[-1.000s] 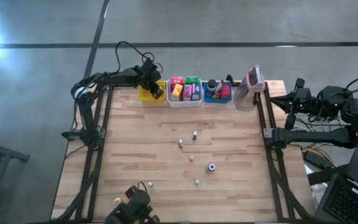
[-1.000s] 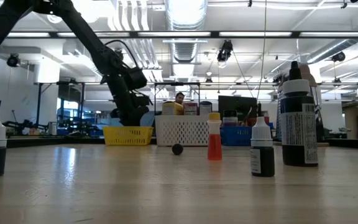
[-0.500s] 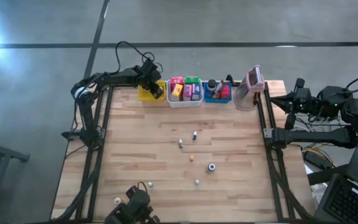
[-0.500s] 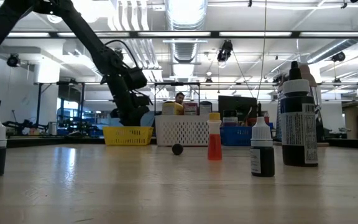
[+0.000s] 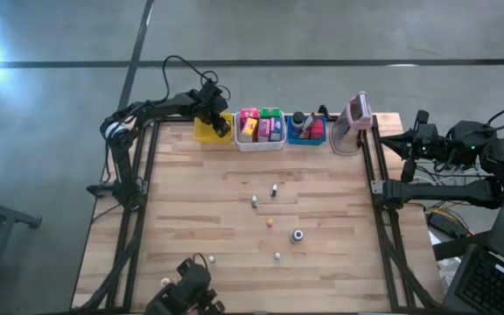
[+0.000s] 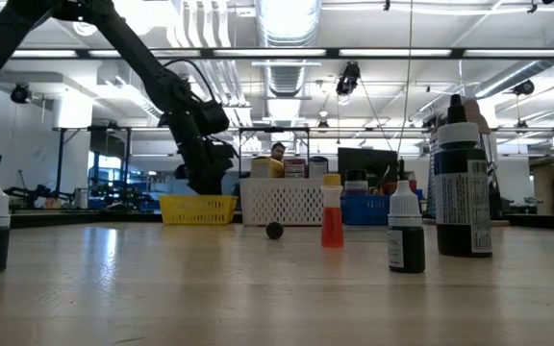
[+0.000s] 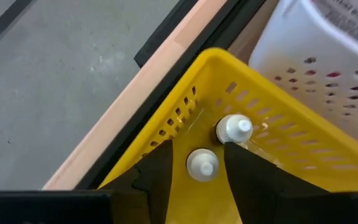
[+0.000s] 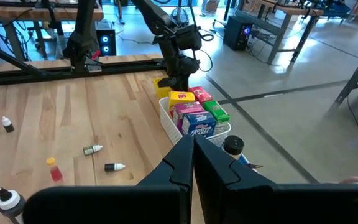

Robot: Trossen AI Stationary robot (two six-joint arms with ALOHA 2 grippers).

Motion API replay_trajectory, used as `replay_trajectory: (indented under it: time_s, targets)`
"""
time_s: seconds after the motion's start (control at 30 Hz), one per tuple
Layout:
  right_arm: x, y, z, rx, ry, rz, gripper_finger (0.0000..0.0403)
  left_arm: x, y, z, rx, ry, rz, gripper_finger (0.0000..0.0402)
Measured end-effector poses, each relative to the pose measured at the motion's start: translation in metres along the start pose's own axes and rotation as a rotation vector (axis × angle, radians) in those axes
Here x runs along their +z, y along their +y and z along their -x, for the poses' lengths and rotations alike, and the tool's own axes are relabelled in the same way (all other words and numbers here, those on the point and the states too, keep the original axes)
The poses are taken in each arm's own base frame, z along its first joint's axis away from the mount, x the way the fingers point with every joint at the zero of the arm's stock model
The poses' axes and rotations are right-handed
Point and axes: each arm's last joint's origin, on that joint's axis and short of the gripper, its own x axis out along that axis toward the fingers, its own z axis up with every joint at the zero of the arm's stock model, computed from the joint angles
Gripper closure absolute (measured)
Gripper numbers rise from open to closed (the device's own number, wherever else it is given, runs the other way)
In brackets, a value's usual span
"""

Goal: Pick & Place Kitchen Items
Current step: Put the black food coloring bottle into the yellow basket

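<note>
The left gripper [image 7: 202, 177] is down over the yellow perforated plastic bin [image 7: 278, 130] at the far left end of the row of bins, dark fingers [image 7: 157, 171] spread apart, and a small white-capped bottle [image 7: 202, 165] sits between them without either finger clearly pressing on it. Just beside it, a second white-capped bottle [image 7: 234, 129] lies in the same yellow bin. Next door, the white perforated bin [image 5: 260, 129] is packed with pink, yellow, green and blue packets [image 8: 193, 112], and the blue bin [image 5: 305, 130] beyond holds a dark-capped bottle [image 8: 232, 145]. A pink-grey upright device [image 5: 355, 114] stands at the far right corner of the wooden bench [image 5: 191, 210]. Out on the open bench, small dropper bottles [image 5: 274, 189] lie scattered near the middle, with a tiny orange piece [image 5: 269, 222] and a small dark round piece [image 5: 297, 234] close by. From table height, an orange bottle with a yellow cap [image 6: 331, 211] stands upright beside two dark bottles. The right gripper [image 8: 193, 146] waits off the bench's right side, fingers pressed together, holding nothing.
</note>
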Motion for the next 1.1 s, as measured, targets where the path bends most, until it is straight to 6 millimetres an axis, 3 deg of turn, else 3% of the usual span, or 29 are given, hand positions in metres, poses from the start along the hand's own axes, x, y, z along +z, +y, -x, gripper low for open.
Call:
replay_trajectory:
  time_s: [0.2, 0.4, 0.57, 0.77, 1.1]
  targets:
    - [0.000, 0.000, 0.000, 0.000, 0.000, 0.002, 0.0394, 0.014, 0.002, 0.018, -0.001, 0.072, -0.035, 0.0252]
    - [0.000, 0.000, 0.000, 0.000, 0.000, 0.003, 0.0394, 0.029, 0.002, 0.054, -0.025, 0.195, -0.050, 0.0252]
    - [0.000, 0.000, 0.000, 0.000, 0.000, 0.002, 0.0394, 0.030, -0.021, 0.091, -0.090, 0.167, -0.092, 0.0252]
    - [0.000, 0.000, 0.000, 0.000, 0.000, 0.000, 0.0394, 0.009, -0.066, 0.145, -0.148, 0.080, -0.168, 0.0252]
    - [0.000, 0.000, 0.000, 0.000, 0.000, 0.002, 0.0394, -0.064, -0.158, 0.223, -0.428, -0.147, -0.369, 0.0252]
